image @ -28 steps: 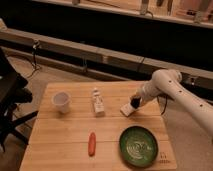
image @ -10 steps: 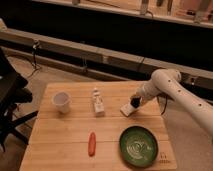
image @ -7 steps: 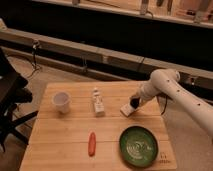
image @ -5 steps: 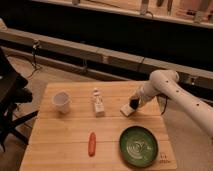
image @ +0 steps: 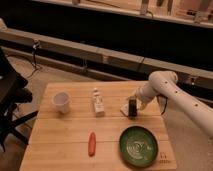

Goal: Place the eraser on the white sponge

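Note:
My gripper (image: 132,108) hangs dark at the end of the white arm (image: 162,90), low over the right part of the wooden table (image: 70,132). A white sponge (image: 124,108) lies on the table right beside and partly under the gripper, on its left. A dark block at the gripper's tip may be the eraser, but I cannot tell it apart from the gripper itself.
A white cup (image: 61,102) stands at the table's left. A small white bottle on a white pad (image: 98,102) stands in the middle. A red elongated object (image: 92,143) lies near the front. A green plate (image: 138,145) sits front right. A black chair (image: 10,100) stands at the left.

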Controlling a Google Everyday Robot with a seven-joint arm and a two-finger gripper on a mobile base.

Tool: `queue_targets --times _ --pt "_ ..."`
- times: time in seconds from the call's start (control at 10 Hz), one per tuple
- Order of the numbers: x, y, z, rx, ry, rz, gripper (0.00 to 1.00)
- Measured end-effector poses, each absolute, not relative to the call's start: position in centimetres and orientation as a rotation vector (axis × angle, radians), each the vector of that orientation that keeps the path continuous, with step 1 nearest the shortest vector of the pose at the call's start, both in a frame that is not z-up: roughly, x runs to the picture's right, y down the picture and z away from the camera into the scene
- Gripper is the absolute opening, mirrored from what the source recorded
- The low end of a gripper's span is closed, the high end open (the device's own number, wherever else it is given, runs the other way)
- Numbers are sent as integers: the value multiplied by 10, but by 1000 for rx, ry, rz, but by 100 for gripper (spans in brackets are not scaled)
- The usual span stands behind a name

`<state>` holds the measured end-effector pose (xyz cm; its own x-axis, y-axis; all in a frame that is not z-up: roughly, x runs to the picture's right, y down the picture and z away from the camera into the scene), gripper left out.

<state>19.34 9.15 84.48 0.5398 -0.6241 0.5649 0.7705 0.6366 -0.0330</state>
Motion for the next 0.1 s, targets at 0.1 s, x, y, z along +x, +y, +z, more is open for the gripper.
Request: queue_targets --times 0.1 --pt "194 86 844 -289 -543 -848 80"
